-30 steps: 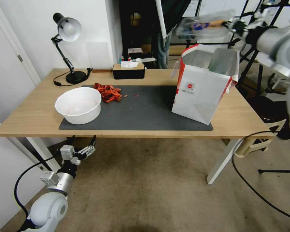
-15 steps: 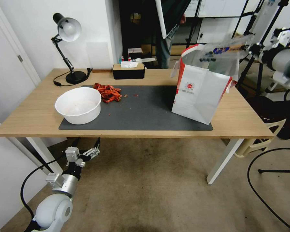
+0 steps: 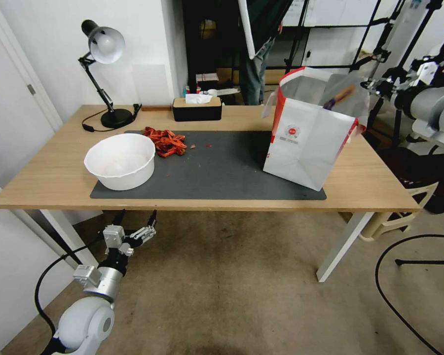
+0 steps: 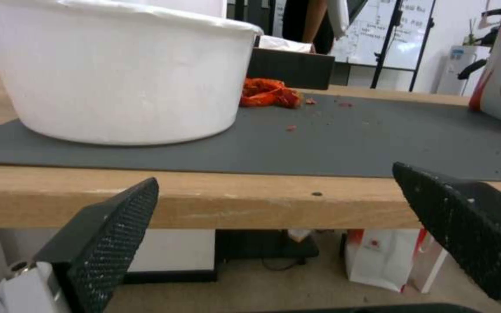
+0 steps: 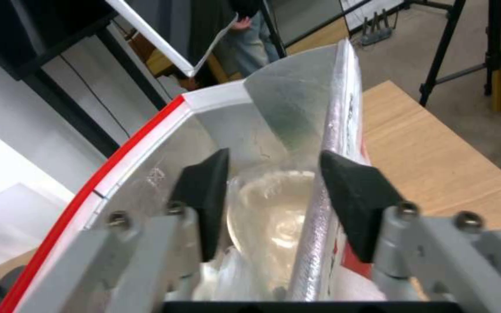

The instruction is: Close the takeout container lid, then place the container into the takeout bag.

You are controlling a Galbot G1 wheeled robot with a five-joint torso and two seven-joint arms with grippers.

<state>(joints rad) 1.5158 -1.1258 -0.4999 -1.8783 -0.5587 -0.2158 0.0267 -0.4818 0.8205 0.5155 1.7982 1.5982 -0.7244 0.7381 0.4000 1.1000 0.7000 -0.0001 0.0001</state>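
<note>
You see a pale wood table (image 3: 59,167) under a matt grey mat (image 3: 222,172). The takeout bag (image 3: 306,148) looks like smooth white paper with crinkled silvery foil lining. The bowl (image 3: 121,160) is matt white. Left gripper's (image 4: 274,208) pads (image 4: 117,226) are rough, textured black rubber.

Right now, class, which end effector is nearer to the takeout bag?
Right. The right end effector hangs over the takeout bag, above its open mouth; the left end effector waits in front of the table edge near the bowl.
</note>
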